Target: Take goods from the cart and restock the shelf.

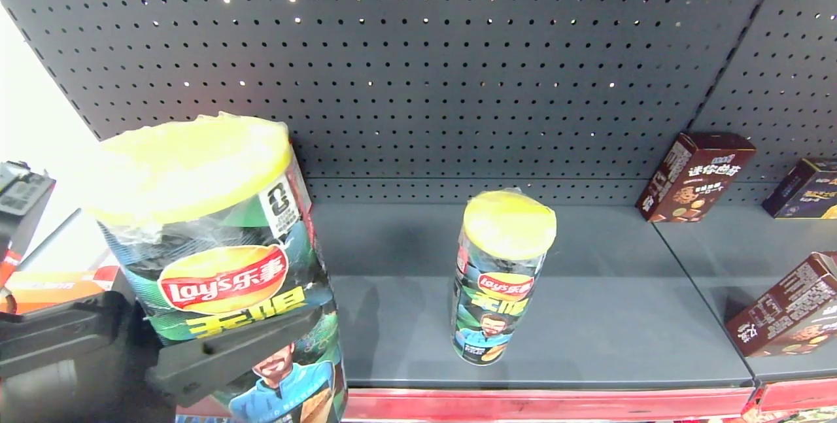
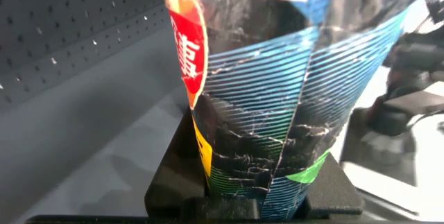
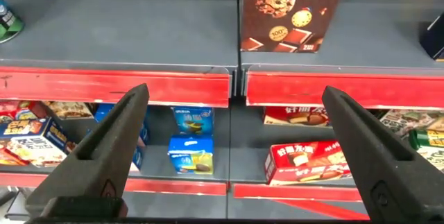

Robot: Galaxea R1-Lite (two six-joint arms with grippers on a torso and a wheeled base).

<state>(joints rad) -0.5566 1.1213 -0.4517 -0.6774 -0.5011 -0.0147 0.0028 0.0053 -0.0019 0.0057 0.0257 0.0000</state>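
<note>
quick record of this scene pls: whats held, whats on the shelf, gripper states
held: chip can, upright, clamped in left gripper
on shelf: second chip can, upright, mid shelf
also on shelf: brown box at the back right, front brown box nearer the edge
right gripper: open, empty, facing the shelf front

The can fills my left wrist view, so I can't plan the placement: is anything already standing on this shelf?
Observer: One chips can stands upright mid-shelf, to the right of the held can.
Operator: Room between them?
Observer: Yes, bare shelf lies between the two.
Operator: Where's the right gripper?
Observer: The right gripper is open and empty, facing the red shelf edge below a brown box.
</note>
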